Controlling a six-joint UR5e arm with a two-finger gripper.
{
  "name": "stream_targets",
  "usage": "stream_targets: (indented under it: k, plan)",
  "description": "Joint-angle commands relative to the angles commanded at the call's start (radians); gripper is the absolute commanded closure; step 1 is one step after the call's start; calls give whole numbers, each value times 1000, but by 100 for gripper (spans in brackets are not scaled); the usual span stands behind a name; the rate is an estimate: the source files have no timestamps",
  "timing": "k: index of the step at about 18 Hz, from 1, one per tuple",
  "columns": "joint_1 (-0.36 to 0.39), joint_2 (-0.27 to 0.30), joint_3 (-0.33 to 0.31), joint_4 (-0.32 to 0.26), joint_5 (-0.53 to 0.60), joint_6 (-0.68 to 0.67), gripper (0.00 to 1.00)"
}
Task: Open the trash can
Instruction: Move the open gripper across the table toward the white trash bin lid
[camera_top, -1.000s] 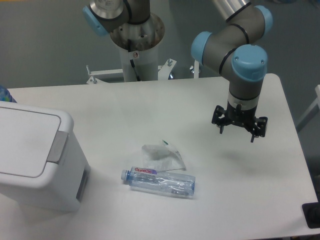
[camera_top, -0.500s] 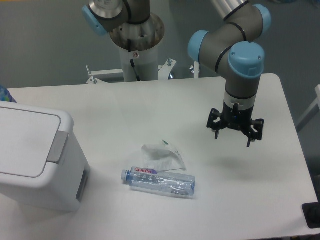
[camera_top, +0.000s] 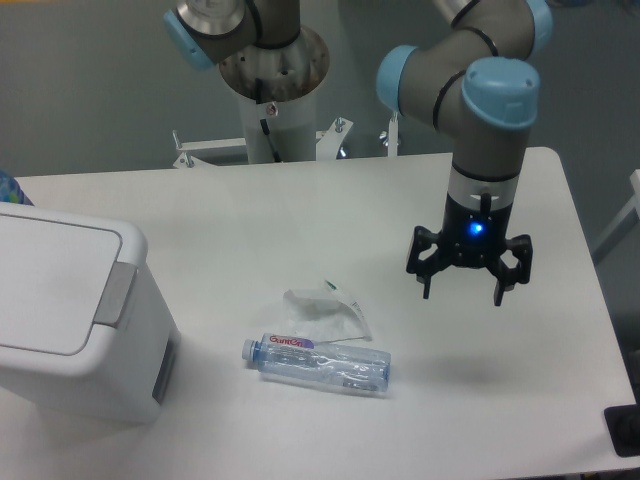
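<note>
The trash can (camera_top: 70, 320) is a large white boxy bin at the left edge of the table, its flat white lid down. A grey rectangular tab (camera_top: 115, 294) sits on its right rim. My gripper (camera_top: 462, 291) hangs above the right half of the table, far to the right of the bin. Its fingers (camera_top: 427, 281) are spread wide apart with nothing between them. A blue light glows on its wrist.
A clear plastic bottle (camera_top: 318, 363) with a blue cap lies on its side at the table's middle front. A crumpled clear wrapper (camera_top: 325, 311) lies just behind it. The arm's base column (camera_top: 272, 90) stands at the back edge of the table (camera_top: 300, 210).
The gripper has moved slightly left and toward the camera, appearing larger, and the blue wrist light now shows. The bin, bottle and wrapper have not moved.
</note>
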Motion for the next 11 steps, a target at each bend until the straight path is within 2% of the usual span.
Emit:
stream_targets:
  k: [4, 7, 11]
  plan:
    - [-41, 43, 20, -2, -63, -145, 0]
    - [-80, 54, 25, -2, -106, -293, 0]
    - [-103, 55, 69, -3, -178, -425, 0]
